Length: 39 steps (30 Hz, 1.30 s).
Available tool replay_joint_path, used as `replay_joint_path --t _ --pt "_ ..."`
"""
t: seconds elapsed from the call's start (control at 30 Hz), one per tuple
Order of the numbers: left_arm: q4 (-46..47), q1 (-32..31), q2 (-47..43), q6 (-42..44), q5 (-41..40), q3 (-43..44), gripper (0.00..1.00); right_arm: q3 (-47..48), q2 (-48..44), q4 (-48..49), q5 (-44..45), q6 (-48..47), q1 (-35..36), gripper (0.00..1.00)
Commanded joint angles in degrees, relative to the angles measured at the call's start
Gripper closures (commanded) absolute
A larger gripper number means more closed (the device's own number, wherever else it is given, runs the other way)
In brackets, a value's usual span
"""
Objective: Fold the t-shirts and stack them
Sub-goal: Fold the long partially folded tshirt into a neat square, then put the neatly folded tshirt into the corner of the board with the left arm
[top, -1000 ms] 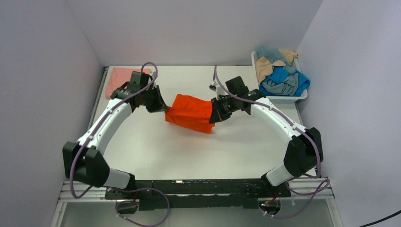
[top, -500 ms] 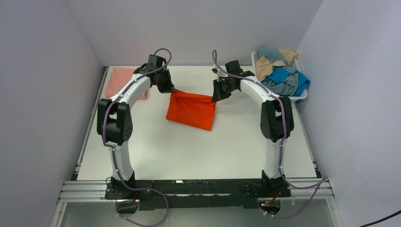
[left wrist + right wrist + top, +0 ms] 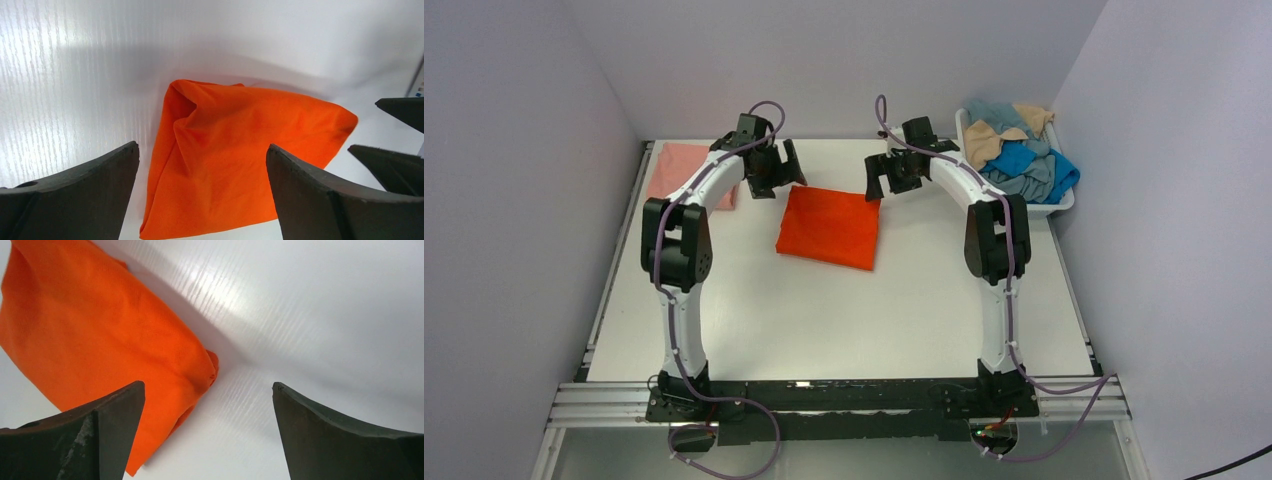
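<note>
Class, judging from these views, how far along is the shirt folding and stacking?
Done: a pink shirt lies folded far left; the orange shirt lies folded mid-table. In hand: nothing; left fingers and right fingers hang open over its far corners. Left: stacking orange on pink, then the heaped shirts in the basket.

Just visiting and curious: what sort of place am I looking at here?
Probably a robot lab test cell: two arms fixed to a white table, plain walls boxing it in, and a basket of t-shirts for folding practice.

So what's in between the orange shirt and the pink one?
In the top view, the left arm with its open left gripper stands between the folded bright orange t-shirt and the folded salmon-pink t-shirt.
</note>
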Motion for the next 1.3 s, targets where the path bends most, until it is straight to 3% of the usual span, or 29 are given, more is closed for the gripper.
replay_joint_path --t 0.0,0.17,0.37,0.5,0.67,0.93,1.03,1.1,1.13,1.27 --pt "1.86 -0.14 -7.50 3.79 0.80 -5.30 0.01 -12.21 -13.48 11.43 2.02 11.29 0.04 0.00" --pt "3.43 -0.23 -6.84 12.47 5.68 -10.56 0.01 -24.15 -18.56 20.24 -11.25 18.65 0.46 0.00" --pt "-1.40 -0.23 2.33 15.52 5.59 -3.81 0.00 -25.29 -16.72 17.54 -6.96 20.22 0.42 0.00" --pt "-0.59 -1.36 4.75 16.45 5.48 -4.06 0.01 -27.34 -18.48 18.86 -4.17 21.15 0.33 0.00" --pt "-3.87 -3.99 8.89 14.68 1.37 -1.99 0.19 -30.88 -23.03 20.32 1.62 21.64 -0.35 0.00" --pt "-12.51 -10.39 11.31 5.37 -15.86 0.60 0.41 -37.82 -32.08 21.91 10.50 21.52 -2.41 0.00" --pt "-17.44 -12.66 13.94 3.31 -19.27 4.73 0.67 -39.90 -34.92 22.74 12.89 20.97 -3.09 0.00" --pt "-18.42 -13.91 14.75 2.77 -20.97 6.23 0.95 -41.22 -36.54 23.69 13.74 20.35 -3.58 0.00" --pt "-19.03 -14.02 14.98 2.41 -21.96 6.98 1.00 -41.65 -37.10 23.92 14.24 20.20 -3.91 0.00" --pt "-21.74 -13.41 13.56 4.45 -31.83 10.78 1.00 -42.64 -38.57 24.21 15.16 18.64 -4.75 0.00"
